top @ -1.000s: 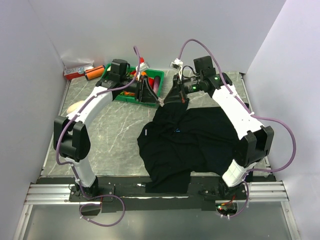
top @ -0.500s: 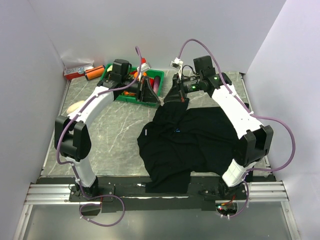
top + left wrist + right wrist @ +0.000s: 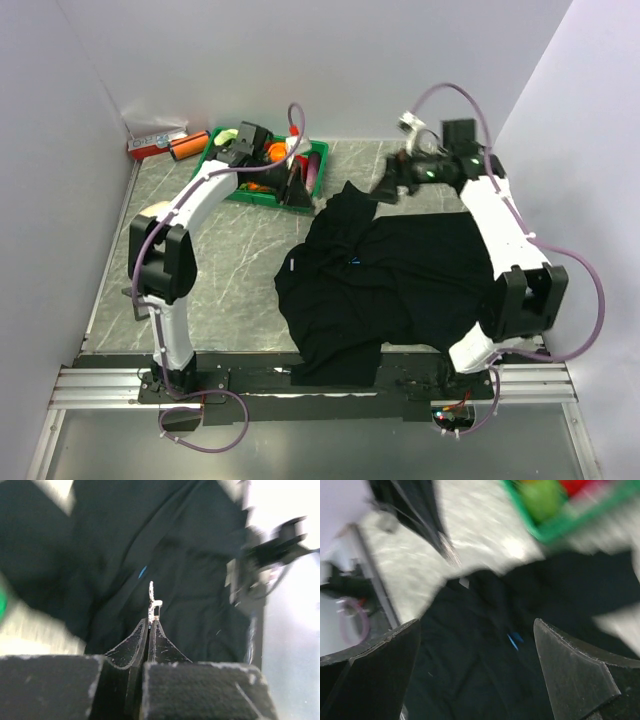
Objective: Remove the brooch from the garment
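The garment (image 3: 390,270), a large black shirt, lies crumpled on the marble table. In the left wrist view my left gripper (image 3: 150,623) is shut on the brooch (image 3: 153,601), a tiny silvery sparkly pin that sticks up from the fingertips, with the garment (image 3: 190,555) behind it. From above, that left gripper (image 3: 305,195) hangs beside the green tray, just off the shirt's upper left edge; the brooch is too small to make out there. My right gripper (image 3: 385,185) stands wide open above the shirt's top edge. Its wrist view shows the right gripper (image 3: 476,625) holding nothing, over the garment (image 3: 470,680).
A green tray (image 3: 213,150) of vegetables stands at the back left, right behind the left gripper. Orange and red items (image 3: 165,148) lie in the back left corner, and a pale round object (image 3: 150,212) near the left wall. White walls close in three sides.
The right gripper has let go of the brooch, opened wide and drawn back to the right. The left gripper has shut on the brooch and moved a little lower.
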Robot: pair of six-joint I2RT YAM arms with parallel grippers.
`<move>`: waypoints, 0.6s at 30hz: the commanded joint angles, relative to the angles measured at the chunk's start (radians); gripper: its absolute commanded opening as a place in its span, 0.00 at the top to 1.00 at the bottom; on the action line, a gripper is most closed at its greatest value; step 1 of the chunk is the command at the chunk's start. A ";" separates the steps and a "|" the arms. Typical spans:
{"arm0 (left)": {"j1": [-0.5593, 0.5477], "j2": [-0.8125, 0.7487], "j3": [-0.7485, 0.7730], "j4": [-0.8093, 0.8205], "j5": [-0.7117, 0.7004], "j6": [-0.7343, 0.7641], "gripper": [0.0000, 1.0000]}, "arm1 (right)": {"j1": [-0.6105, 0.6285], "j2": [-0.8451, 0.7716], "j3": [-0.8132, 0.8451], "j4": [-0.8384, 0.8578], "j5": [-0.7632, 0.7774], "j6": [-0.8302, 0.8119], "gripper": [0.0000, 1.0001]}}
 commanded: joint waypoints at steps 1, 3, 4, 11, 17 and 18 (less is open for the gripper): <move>0.040 -0.027 -0.002 -0.206 -0.293 0.150 0.99 | -0.050 -0.105 -0.157 -0.086 0.199 -0.239 0.00; 0.075 -0.079 -0.057 -0.220 -0.413 0.183 0.99 | -0.069 -0.137 -0.236 -0.048 0.256 -0.258 0.00; 0.095 -0.099 -0.080 -0.223 -0.497 0.193 0.99 | -0.087 -0.158 -0.291 -0.013 0.239 -0.222 0.00; 0.280 -0.355 -0.361 -0.231 -0.832 0.329 0.99 | -0.116 -0.036 -0.270 -0.135 0.250 -0.203 0.00; 0.386 -0.579 -0.542 -0.251 -1.045 0.417 0.99 | -0.118 0.048 -0.277 -0.088 0.354 -0.218 0.00; 0.396 -0.634 -0.576 -0.242 -1.137 0.423 0.99 | -0.116 0.068 -0.267 -0.095 0.357 -0.218 0.00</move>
